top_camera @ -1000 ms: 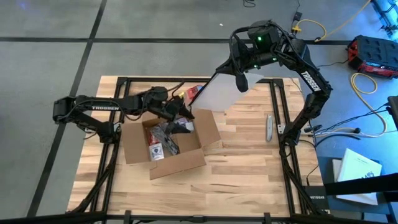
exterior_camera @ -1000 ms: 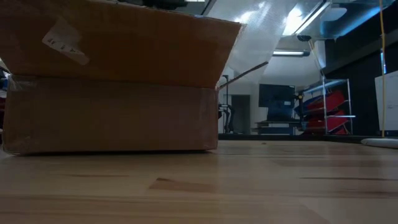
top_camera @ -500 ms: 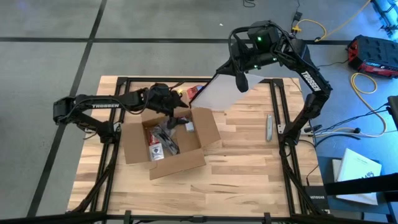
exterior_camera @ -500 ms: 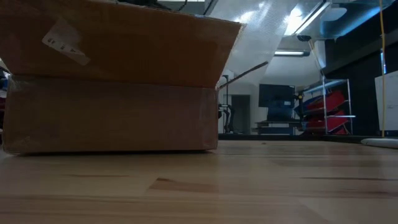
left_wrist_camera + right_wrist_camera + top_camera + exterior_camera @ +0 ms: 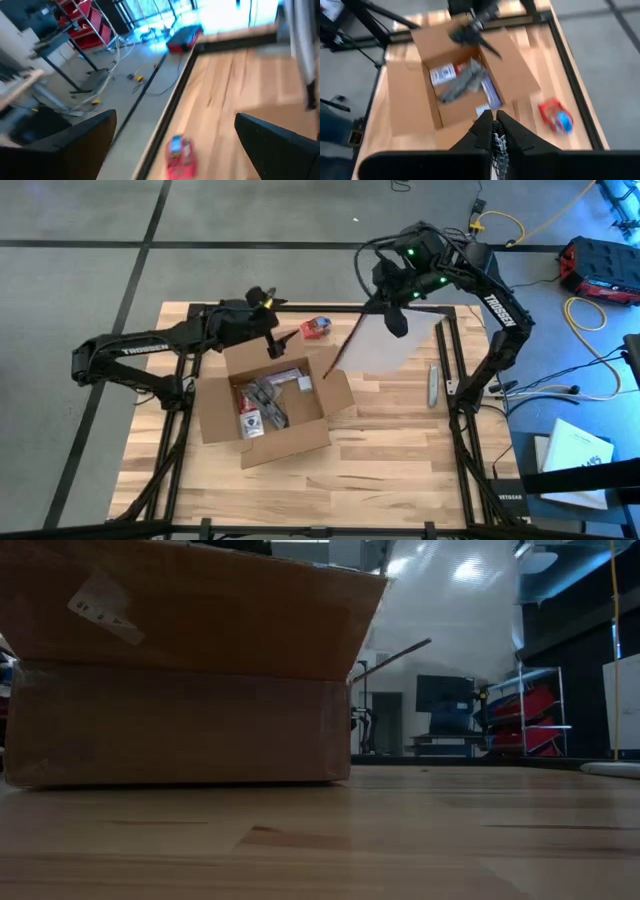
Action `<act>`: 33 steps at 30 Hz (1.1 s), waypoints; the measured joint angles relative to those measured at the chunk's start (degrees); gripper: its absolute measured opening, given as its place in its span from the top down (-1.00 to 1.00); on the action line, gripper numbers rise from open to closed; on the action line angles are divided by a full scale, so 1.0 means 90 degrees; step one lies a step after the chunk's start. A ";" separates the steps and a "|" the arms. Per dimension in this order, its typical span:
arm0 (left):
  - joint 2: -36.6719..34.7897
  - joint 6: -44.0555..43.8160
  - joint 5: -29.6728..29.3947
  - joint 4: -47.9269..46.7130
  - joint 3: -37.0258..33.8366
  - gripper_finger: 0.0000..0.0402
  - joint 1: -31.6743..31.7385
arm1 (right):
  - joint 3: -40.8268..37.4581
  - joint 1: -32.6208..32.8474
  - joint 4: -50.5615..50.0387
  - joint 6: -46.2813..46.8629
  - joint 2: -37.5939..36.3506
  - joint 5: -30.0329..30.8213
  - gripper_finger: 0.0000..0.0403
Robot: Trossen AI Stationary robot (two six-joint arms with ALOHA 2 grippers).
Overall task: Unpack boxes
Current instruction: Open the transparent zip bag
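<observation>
While the open cardboard box [image 5: 270,405] sits left of centre on the surface [image 5: 400,450], we see the left gripper [image 5: 272,330] at its 12 o'clock with jaws released, and the right gripper [image 5: 395,315] clenched on a clear plastic bag [image 5: 385,345].

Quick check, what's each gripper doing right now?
Left gripper: open, empty, above the far edge of the cardboard box.
Right gripper: shut on the clear plastic bag, held up beyond the box.

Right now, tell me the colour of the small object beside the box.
Red and blue; right wrist view shows it best.
</observation>
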 joint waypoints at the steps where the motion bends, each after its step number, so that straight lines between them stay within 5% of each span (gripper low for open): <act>1: -0.0035 -0.0276 0.0099 0.0093 0.0000 -0.96 -0.0001 | -0.0001 0.0000 -0.0110 0.0092 0.0000 0.0042 1.00; 8: -0.0075 -0.1507 0.0805 0.0068 0.0000 -0.96 -0.0040 | -0.0001 0.0097 -0.0434 0.0732 0.0000 0.0114 1.00; 14: -0.0075 -0.1374 0.1534 0.0015 0.0000 -0.96 -0.0103 | -0.0150 0.0083 -0.0624 0.0988 0.0000 0.0029 1.00; 18: -0.0075 -0.1353 0.1966 0.0020 0.0000 -0.96 -0.0100 | -0.0176 0.0079 -0.0629 0.1042 0.0004 -0.0896 1.00; 28: -0.0043 -0.0999 0.2422 0.0209 -0.0001 -0.96 -0.0100 | -0.0176 0.0083 0.0197 0.1029 0.0002 -0.2015 1.00; 33: 0.0192 -0.0662 0.2425 0.1191 -0.0002 -0.97 -0.0096 | -0.0174 0.0083 0.1069 0.0680 0.0010 -0.2614 1.00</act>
